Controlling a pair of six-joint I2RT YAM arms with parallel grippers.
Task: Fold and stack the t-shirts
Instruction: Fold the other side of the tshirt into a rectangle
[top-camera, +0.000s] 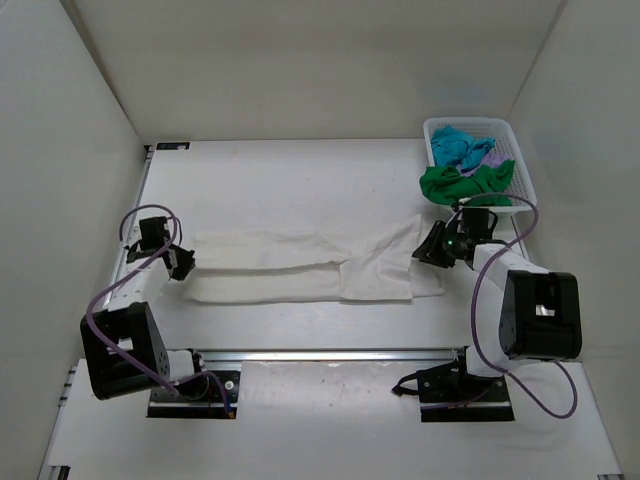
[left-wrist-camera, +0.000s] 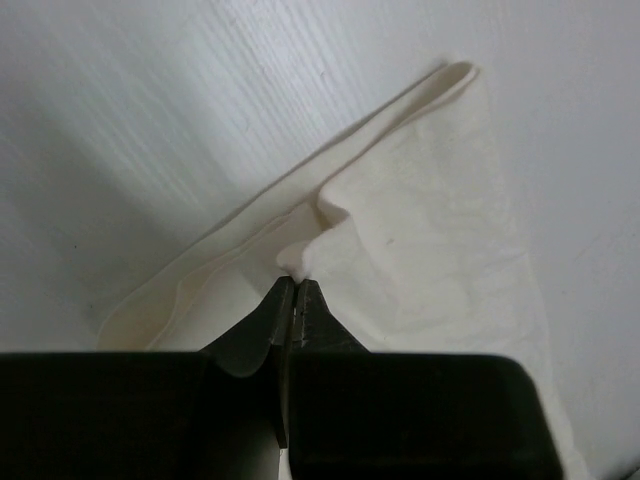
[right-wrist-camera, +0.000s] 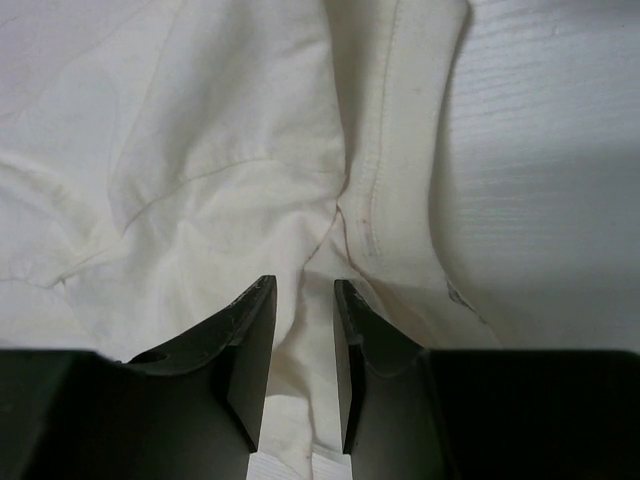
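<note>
A large cream-white t-shirt (top-camera: 300, 265) lies folded into a long strip across the middle of the table. My left gripper (top-camera: 183, 262) is at its left end. In the left wrist view the gripper (left-wrist-camera: 294, 282) is shut, pinching a small peak of the cream cloth (left-wrist-camera: 420, 230). My right gripper (top-camera: 425, 250) is at the strip's right end. Its jaws (right-wrist-camera: 303, 290) stand apart, with a ridge of the cream t-shirt (right-wrist-camera: 230, 180) running between them. Green (top-camera: 465, 183), turquoise (top-camera: 458, 145) and lilac (top-camera: 492, 157) t-shirts are bunched at the basket.
A white lattice basket (top-camera: 520, 150) stands at the back right, with the green t-shirt spilling over its near rim. White walls enclose the table on the left, back and right. Both arm bases are bolted to the rail at the near edge.
</note>
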